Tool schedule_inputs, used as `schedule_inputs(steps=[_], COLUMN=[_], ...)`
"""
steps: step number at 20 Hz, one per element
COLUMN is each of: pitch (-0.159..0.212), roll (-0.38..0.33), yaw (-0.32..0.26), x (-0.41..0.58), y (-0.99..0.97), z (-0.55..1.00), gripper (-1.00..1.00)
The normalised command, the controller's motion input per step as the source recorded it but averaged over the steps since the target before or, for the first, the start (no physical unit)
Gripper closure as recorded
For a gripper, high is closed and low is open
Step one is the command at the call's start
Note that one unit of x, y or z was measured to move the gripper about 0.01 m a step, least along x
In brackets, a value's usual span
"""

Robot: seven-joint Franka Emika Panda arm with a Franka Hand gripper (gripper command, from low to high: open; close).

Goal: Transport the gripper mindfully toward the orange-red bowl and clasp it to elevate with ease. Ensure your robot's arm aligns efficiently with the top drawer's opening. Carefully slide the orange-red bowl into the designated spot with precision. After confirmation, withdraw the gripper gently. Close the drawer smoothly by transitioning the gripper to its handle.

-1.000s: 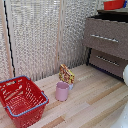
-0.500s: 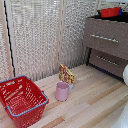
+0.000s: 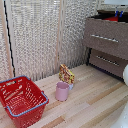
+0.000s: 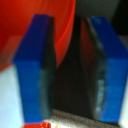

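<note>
We see the small glossy orange-red bowl (image 4: 47, 27) from the wrist view, its rim lying between the two blue-tipped fingers (image 4: 32, 70) of the gripper (image 4: 67, 70). The jaws stand apart with a dark gap between them, one pad just beside the rim, so we judge the grip is letting go. In the exterior view a patch of red and blue shows at the top of the wide dark-brown wooden top drawer (image 3: 106, 37) of the dresser, at about two o'clock in the scene, which suggests the bowl sits there, in or over the opening.

Well apart, on the pale wooden floor (image 3: 95, 95), stand a pink cup (image 3: 62, 91) near six o'clock with a yellow-brown packet (image 3: 66, 75) just behind it, and a large red plastic basket (image 3: 20, 102) at eight o'clock. None of these blocks the drawer. A white rounded part of the robot's arm (image 3: 125, 75) shows at four o'clock.
</note>
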Motion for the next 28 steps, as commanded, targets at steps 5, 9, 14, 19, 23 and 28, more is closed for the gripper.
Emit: schedule_inputs(steps=[5,9,14,19,23,28], pitch=[-0.006,0.008,0.019,0.052,0.049,0.017], roll=[-0.046,-0.07,-0.074,-0.125,-0.213,-0.313], yaw=[0.035,0.179,0.246,0.236,0.204,0.128], x=[-0.001,0.0,-0.006,-0.086,-0.116,-0.038], y=[0.35,0.3,0.14,0.1,0.05,0.14], z=[0.3,0.23,0.13,0.15,0.12,0.02], gripper=[-1.0,-1.0,-1.0,-1.0,-1.0,-1.0])
